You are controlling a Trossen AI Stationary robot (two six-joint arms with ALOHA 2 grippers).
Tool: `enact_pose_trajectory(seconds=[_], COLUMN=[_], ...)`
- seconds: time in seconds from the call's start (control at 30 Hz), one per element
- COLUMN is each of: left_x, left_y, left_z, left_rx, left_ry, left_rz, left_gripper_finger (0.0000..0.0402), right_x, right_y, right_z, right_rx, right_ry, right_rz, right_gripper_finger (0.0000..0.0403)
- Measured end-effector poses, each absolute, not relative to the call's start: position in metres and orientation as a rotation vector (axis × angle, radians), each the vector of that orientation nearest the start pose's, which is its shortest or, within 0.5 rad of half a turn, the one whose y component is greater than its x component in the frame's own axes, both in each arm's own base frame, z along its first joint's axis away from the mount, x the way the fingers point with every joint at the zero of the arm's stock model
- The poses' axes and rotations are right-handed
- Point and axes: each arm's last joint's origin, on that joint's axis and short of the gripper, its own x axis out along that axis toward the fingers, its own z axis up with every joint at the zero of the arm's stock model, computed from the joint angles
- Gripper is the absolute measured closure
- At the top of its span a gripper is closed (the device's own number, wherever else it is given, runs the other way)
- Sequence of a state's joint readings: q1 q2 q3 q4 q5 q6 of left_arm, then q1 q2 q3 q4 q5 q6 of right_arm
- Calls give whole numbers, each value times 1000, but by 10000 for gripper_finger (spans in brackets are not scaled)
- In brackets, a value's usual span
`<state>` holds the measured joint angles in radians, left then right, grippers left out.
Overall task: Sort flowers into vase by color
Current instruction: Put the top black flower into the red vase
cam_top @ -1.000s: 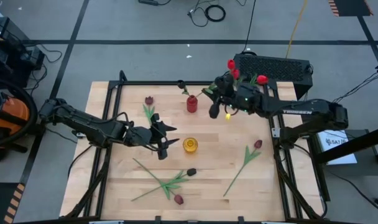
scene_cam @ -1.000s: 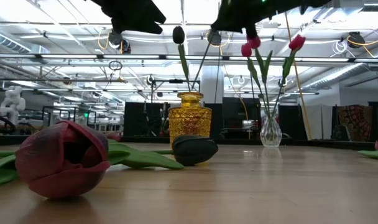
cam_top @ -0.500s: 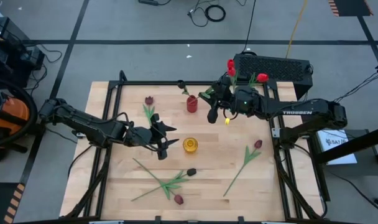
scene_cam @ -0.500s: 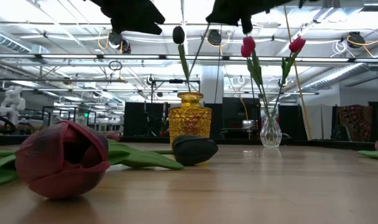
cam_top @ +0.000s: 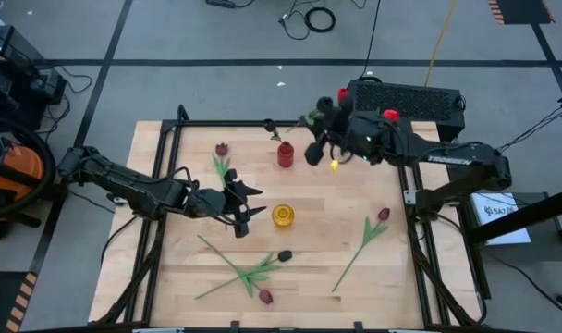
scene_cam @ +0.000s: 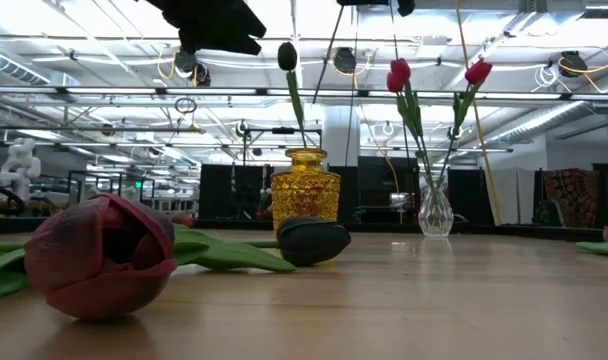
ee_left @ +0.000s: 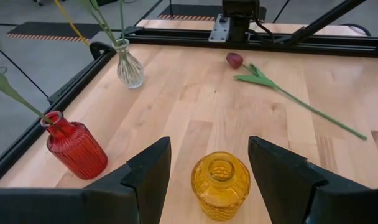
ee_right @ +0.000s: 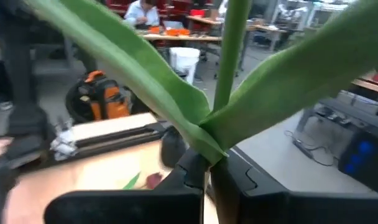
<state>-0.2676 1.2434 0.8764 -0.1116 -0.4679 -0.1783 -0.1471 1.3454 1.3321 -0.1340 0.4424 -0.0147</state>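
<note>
Green stem pinched in the right fingers has risen higher; left fingers stay parted, empty.

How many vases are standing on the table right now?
3: a ribbed red glass vase near the far edge, a textured amber glass vase mid-table, and a clear glass vase by the far edge, right of the red one. None seem hidden.

Green tulip stem w/ leaves pinched in R hand.
</note>
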Motion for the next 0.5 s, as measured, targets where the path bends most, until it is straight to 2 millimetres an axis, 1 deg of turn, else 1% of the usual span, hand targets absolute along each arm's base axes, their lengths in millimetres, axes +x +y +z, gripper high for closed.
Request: enact_pose_trajectory(seconds=[0.1, 0.17, 0.33, 0.5], left_x=[262, 262, 262, 262], left_y=[-58, -58, -59, -59], left_z=[279, 278, 278, 278], left_rx=[-3, -1, -1, 0], left_ry=[426, 430, 431, 431], left_rz=[235, 234, 234, 234], left_gripper_finger=[181, 181, 181, 181], right_x=[303, 309, 322, 328], right_y=[-70, -79, -98, -111], right_z=[404, 402, 383, 370], right_rx=[-28, -15, 32, 91], right_ry=[210, 244, 341, 381], right_rz=[-624, -612, -596, -583], right_gripper_finger=[399, 399, 399, 399])
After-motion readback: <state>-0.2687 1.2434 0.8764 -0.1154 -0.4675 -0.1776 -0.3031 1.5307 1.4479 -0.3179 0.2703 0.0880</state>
